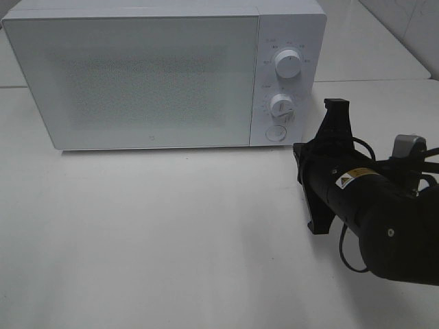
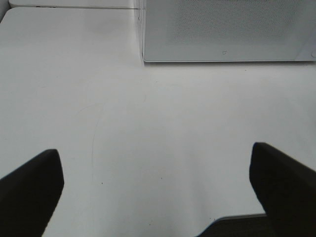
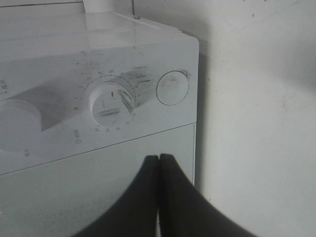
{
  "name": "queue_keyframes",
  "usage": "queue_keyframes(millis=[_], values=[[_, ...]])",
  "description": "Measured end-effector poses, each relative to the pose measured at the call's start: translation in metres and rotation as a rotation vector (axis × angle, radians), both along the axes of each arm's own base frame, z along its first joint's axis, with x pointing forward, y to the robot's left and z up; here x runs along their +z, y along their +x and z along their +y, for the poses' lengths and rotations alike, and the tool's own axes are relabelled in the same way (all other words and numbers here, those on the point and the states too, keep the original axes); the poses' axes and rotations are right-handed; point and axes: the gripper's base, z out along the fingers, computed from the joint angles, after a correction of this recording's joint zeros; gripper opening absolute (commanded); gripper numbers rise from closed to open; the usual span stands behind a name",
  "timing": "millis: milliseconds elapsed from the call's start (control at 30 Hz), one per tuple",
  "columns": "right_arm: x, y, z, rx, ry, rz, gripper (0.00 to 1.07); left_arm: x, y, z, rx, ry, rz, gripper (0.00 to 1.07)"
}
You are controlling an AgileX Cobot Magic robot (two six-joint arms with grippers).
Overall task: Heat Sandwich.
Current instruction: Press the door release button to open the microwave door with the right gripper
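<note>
White table (image 1: 171, 240) bears a microwave (image 1: 137, 75) with its door closed. We cannot see the sandwich in any view, so we cannot tell its look or place. Our right claw (image 3: 159, 160) is shut, fingers pressed together, near the lower dial (image 3: 109, 101) and round button (image 3: 172, 88). Our left claw (image 2: 155, 153) hangs wide open above the table.
</note>
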Motion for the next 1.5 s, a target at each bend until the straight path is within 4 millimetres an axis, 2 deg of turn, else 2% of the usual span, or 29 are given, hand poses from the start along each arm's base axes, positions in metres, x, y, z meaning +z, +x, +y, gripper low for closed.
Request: queue_keyframes(millis=[500, 767, 933, 1067, 1500], values=[[-0.02, 0.041, 0.004, -0.02, 0.001, 0.047, 0.0, 0.0, 0.0, 0.0, 0.0, 0.0, 0.0, 0.97], [-0.032, 0.078, 0.004, -0.014, -0.003, 0.078, 0.0, 0.0, 0.0, 0.0, 0.0, 0.0, 0.0, 0.97], [-0.035, 0.086, 0.004, -0.017, -0.001, 0.08, 0.0, 0.0, 0.0, 0.0, 0.0, 0.0, 0.0, 0.97], [-0.047, 0.095, 0.008, -0.001, -0.011, 0.114, 0.0, 0.0, 0.0, 0.0, 0.0, 0.0, 0.0, 0.97], [-0.048, 0.114, 0.005, -0.013, -0.011, 0.1, 0.0, 0.0, 0.0, 0.0, 0.0, 0.0, 0.0, 0.97]])
